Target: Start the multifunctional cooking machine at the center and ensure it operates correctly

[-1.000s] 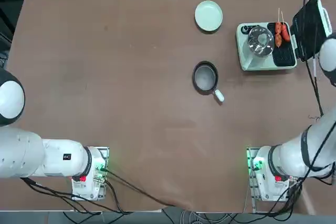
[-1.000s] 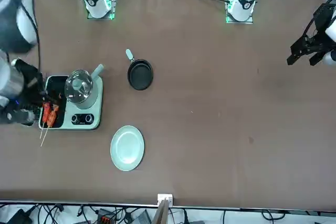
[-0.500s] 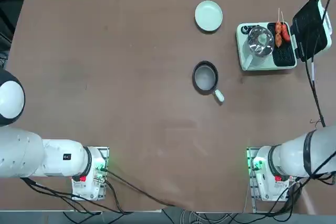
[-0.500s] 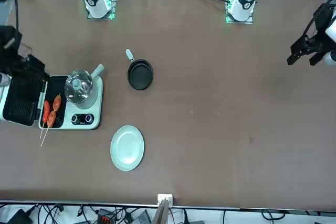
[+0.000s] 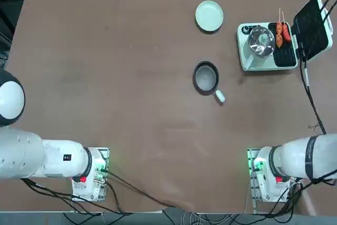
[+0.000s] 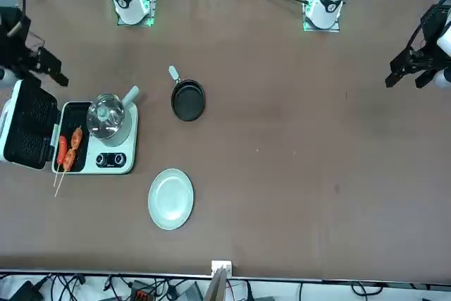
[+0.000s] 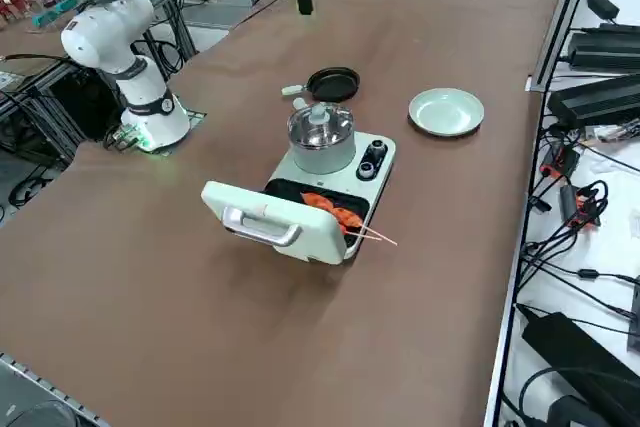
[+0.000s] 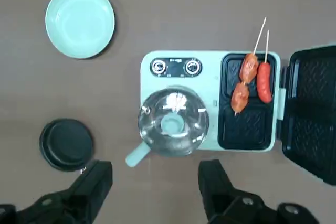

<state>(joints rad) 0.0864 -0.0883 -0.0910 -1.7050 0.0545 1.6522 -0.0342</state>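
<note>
Right claw poised high above the cooking machine, drawing back up and away

The multifunctional cooking machine [image 5: 266,48] sits on the surface [image 5: 131,77] toward its far right from the robot's side, grill lid [image 5: 311,27] swung open, skewered sausages [image 8: 252,80] on the grill plate, glass-lidded pot [image 8: 173,121] in place. The right claw [image 8: 155,184] hangs well above it with fingers spread wide and gripping nothing. The two small knobs [image 8: 176,67] on the far edge of the body appear untouched; judged, starting has not begun. The next move calls for staying high and drawing back toward the arm's base, clear of the pot. The frying pan [image 5: 206,77] and plate [image 5: 209,16] stand apart
</note>
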